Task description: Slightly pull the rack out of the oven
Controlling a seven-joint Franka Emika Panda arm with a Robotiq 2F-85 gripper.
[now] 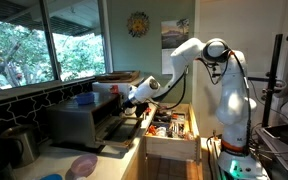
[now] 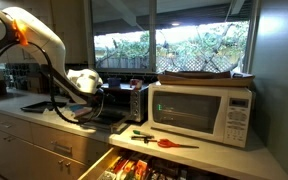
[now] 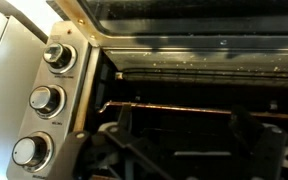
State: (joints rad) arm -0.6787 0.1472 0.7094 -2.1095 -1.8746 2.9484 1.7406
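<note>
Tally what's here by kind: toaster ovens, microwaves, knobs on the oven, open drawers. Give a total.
Toaster oven: 1
White microwave: 1
Oven knobs: 3
Open drawer: 1
Total: 6

in an exterior view the oven (image 2: 136, 100) stands on the worktop (image 2: 224, 150), just left of the microwave (image 2: 199, 112). a hand tool (image 2: 164, 143) lies before the microwave near the front edge, above an open drawer (image 2: 144, 168). inside the oven the rack (image 3: 184, 108) lies left of the knobs (image 3: 46, 98).
</note>
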